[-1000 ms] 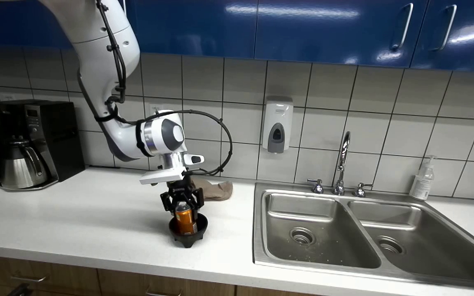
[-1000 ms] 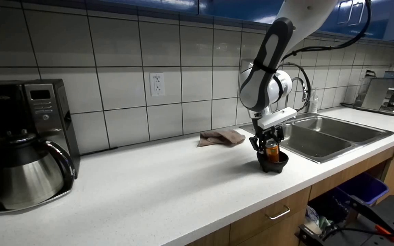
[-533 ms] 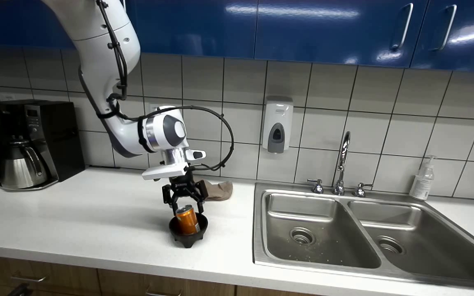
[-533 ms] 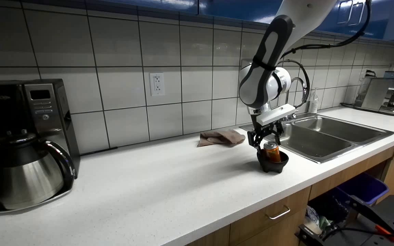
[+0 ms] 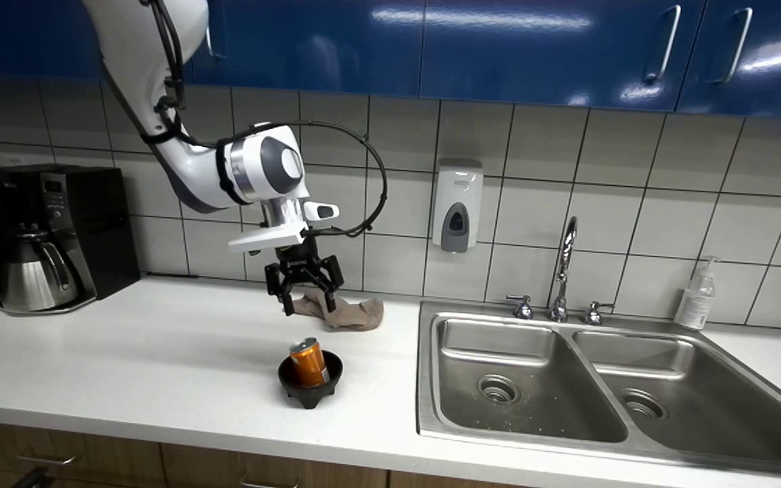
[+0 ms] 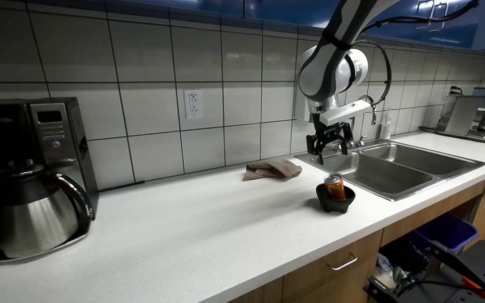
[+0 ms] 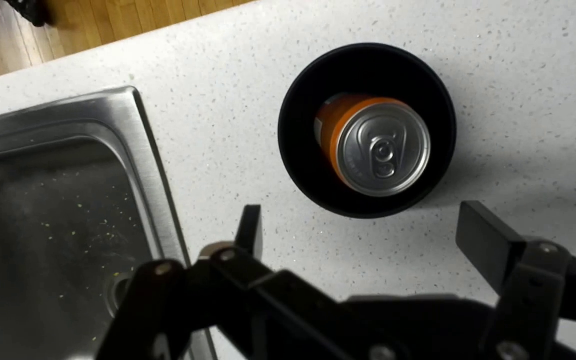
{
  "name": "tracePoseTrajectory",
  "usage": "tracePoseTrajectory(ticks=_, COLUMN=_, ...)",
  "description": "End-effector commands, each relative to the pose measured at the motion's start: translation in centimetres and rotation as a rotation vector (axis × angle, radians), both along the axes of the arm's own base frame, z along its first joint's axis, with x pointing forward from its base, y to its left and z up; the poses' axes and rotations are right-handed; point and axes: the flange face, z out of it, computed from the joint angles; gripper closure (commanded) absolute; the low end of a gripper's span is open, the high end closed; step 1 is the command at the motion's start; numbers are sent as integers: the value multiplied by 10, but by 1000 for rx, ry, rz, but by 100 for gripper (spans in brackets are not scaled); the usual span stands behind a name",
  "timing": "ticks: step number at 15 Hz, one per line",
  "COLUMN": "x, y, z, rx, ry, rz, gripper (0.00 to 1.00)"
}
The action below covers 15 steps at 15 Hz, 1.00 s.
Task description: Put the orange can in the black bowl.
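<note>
Inside the black bowl [image 5: 310,395], the orange can [image 5: 310,366] leans at a tilt, its silver top rising above the rim in both exterior views. From overhead in the wrist view, the bowl [image 7: 368,212] surrounds the can [image 7: 383,150], whose pull-tab lid faces up toward the lower right. My gripper [image 5: 310,310] hangs above the bowl, apart from both things. Its jaws are spread wide with nothing between them; in the wrist view the pads [image 7: 488,245] stand far apart, with bare counter visible between them. The can's base is hidden by the bowl.
A brown cloth [image 6: 273,170] lies by the tiled wall behind the bowl. The double sink [image 5: 526,386] is to one side, with a faucet [image 5: 565,271]. A coffee maker [image 6: 36,176] stands at the far end of the counter [image 6: 175,235].
A second ago the gripper was around the can in the bowl. It has opened, let the can go and risen well above it. The can has tipped slightly and stays in the bowl.
</note>
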Motion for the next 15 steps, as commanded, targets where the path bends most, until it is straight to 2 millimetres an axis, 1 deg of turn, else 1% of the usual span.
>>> tracePoseTrajectory(ticks=1, x=-35, y=9, z=27, rx=-1, ry=16, rz=18, gripper=0)
tracePoseTrajectory(ticks=6, x=-82, y=26, z=43, rx=-12, ry=28, rz=39, gripper=0)
tracePoseTrajectory(ticks=8, x=-106, y=36, z=52, rx=-14, ry=30, rz=55, gripper=0)
tracePoseTrajectory(ticks=11, x=-137, y=55, z=64, rx=-20, ry=57, rz=65, gripper=0)
tracePoseTrajectory(ticks=12, x=-109, y=43, z=47, rx=6, ry=55, rz=69, gripper=0)
tracePoseTrajectory(ticks=13, x=-118, y=49, z=52, rx=6, ry=61, rz=73, gripper=0)
tracePoseTrajectory(ticks=15, x=-128, y=55, z=59, rx=7, ry=56, rz=78, gripper=0)
